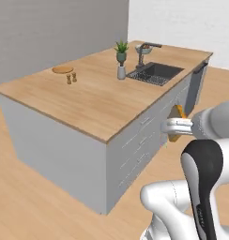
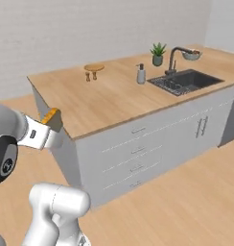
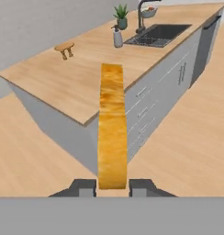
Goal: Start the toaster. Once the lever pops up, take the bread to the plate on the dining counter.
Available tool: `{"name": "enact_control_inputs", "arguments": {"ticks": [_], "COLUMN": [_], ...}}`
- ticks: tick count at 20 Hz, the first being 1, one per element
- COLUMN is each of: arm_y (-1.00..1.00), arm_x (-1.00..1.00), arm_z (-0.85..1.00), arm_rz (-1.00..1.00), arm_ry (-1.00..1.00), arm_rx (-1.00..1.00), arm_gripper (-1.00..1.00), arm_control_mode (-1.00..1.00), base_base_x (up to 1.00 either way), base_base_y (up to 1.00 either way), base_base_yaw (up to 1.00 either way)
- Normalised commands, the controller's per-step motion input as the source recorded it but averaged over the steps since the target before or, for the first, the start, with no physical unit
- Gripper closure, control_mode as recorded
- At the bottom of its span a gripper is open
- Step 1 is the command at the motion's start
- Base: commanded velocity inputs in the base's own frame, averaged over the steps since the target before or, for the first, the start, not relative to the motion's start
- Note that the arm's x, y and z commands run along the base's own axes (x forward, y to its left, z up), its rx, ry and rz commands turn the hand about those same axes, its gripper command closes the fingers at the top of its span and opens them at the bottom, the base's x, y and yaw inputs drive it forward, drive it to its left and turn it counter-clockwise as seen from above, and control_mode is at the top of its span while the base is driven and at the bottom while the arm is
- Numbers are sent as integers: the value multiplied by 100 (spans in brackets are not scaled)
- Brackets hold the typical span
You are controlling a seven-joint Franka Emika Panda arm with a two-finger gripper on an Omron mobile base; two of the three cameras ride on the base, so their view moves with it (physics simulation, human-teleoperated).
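The dining counter [image 1: 88, 101] is a large light-wood top on grey cabinet fronts, extending away from the robot. A dark sink [image 1: 155, 73] with a faucet [image 1: 143, 50] is set into its far right end. A potted plant [image 1: 121, 50] and a soap dispenser [image 1: 121, 71] stand just left of the sink. The plate [image 1: 63, 70] lies flat near the far left edge of the counter, with two small shakers [image 1: 71, 78] just beside it on the near side. The gripper [image 1: 176, 127] is positioned off the counter, near its front right side and above the level of the top. Its jaws are closed on the bread [image 3: 112, 128], which is held on edge between the fingertips [image 3: 84, 187]. The bread is well apart from the plate.
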Motion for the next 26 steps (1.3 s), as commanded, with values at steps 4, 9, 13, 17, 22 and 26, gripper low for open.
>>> {"name": "enact_control_inputs", "arguments": {"ticks": [4,9,13,17,22,26], "arm_y": [0,0,0,0,0,0], "arm_x": [0,0,0,0,0,0], "arm_z": [0,0,0,0,0,0], "arm_rz": [0,0,0,0,0,0], "arm_ry": [0,0,0,0,0,0], "arm_rx": [0,0,0,0,0,0], "arm_gripper": [100,100,100,100,100,100], "arm_control_mode": [100,100,100,100,100,100], "base_base_x": [-9,20,86,100,100,100], "base_base_y": [67,73,49,35,6,0], "base_base_yaw": [62,48,36,27,11,0]}}
